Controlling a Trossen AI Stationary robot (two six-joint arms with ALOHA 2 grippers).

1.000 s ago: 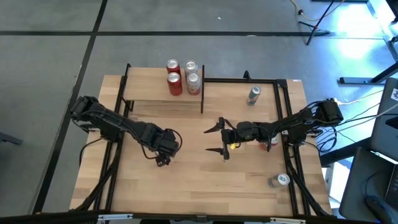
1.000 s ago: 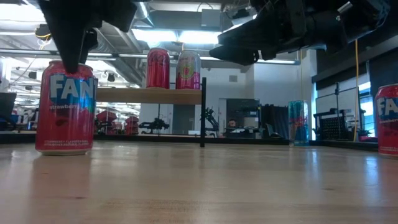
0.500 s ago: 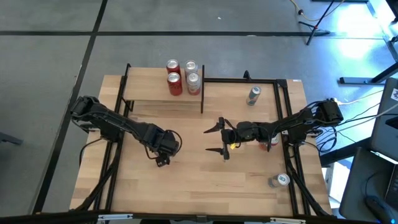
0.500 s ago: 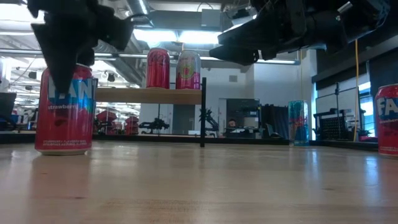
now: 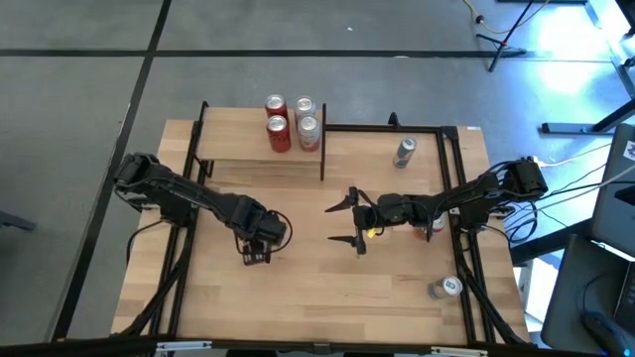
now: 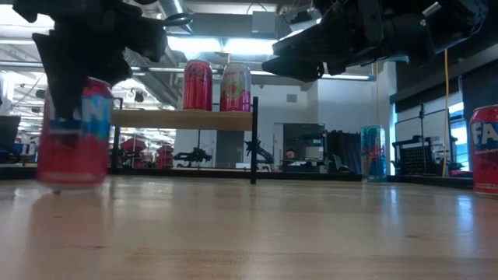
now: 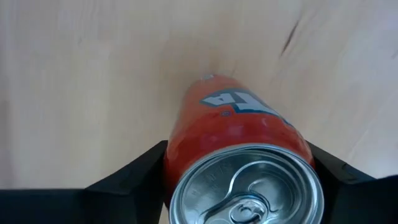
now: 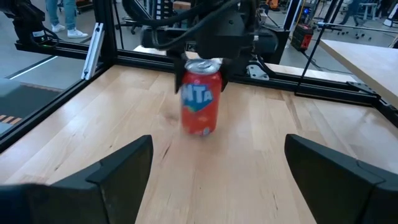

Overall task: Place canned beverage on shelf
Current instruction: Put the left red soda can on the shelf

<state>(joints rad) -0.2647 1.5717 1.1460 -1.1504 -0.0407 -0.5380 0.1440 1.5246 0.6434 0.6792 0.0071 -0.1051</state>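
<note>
While four cans [image 5: 293, 122] already stand on the shelf [image 5: 233, 137], the left gripper [image 5: 255, 245] pinches a red can [image 7: 239, 152] with its fingers over the counter [image 5: 298, 288]; carrying and placing remain. The right gripper [image 5: 344, 223] waits, fingers spread.

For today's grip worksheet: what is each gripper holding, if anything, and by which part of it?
The left gripper holds the red can by its upper sides, one finger on each side just below the rim. The right gripper stands open and holds nothing.
</note>
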